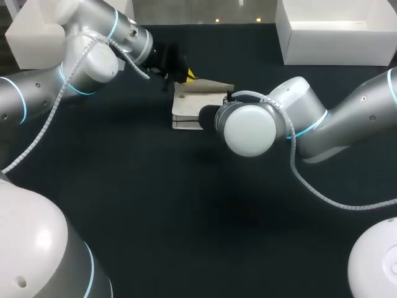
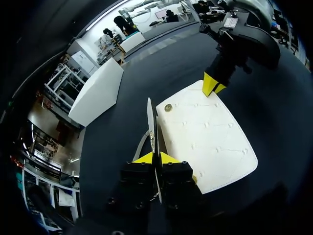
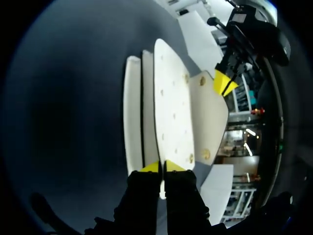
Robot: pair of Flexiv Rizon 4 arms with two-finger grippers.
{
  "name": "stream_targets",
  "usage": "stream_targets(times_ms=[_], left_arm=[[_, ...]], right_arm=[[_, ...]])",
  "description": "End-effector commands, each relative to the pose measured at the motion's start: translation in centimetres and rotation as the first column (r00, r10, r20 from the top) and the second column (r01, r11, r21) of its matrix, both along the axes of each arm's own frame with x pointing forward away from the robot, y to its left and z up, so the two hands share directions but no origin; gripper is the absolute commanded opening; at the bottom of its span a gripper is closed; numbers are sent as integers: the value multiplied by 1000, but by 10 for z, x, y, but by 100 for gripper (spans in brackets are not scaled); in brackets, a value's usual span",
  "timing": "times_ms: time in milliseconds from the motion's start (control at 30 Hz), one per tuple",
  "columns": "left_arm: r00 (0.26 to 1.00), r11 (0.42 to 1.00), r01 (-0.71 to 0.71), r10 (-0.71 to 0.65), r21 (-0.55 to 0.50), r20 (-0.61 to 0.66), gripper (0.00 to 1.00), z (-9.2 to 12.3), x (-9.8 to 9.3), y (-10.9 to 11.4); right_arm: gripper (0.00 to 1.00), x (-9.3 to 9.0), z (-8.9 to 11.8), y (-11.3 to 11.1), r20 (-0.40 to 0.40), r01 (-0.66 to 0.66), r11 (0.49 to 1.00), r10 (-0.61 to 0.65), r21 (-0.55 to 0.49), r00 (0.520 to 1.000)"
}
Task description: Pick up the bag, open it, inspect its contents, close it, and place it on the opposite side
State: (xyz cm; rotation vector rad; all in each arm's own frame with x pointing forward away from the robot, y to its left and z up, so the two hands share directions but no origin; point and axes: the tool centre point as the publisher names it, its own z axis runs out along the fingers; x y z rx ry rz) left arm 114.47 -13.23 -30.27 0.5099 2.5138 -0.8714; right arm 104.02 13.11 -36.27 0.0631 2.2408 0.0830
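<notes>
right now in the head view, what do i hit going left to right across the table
left arm → left gripper → bag → right arm → white box

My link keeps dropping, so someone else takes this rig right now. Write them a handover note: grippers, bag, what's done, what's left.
Left gripper: shut on the flap, holding it away from the bag.
Right gripper: shut on the bag's opposite edge.
Bag: at the middle of the table, between both arms.
Done: bag gripped, flap opened.
Left: inspect contents (inside not visible from here), close it, place it on the opposite side.
</notes>
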Motion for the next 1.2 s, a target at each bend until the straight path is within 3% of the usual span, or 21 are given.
stream_targets(times_ms=[33,133,200,500,733,1200], left_arm=[[1000,1000,-5,5,5,26,44,-6,-7,-6],[999,1000,-19,19,6,38,55,-12,-11,-7],[999,999,-40,40,-1,33,57,-16,-11,-6],[996,996,-93,93,-4,-15,36,-34,5,-8],[992,993,-116,117,15,-52,32,-43,21,-12],[987,991,-129,132,36,-90,20,-52,31,-16]], right_arm=[[0,-1,-1,-1,5,-1,1000,1,2,1000],[0,-1,-1,-1,5,-1,1000,1,2,1000],[0,-1,-1,-1,5,-1,1000,1,2,1000],[0,-1,-1,-1,5,-1,1000,1,2,1000],[0,-1,-1,-1,5,-1,1000,1,2,1000],[0,-1,-1,-1,5,-1,1000,1,2,1000]])
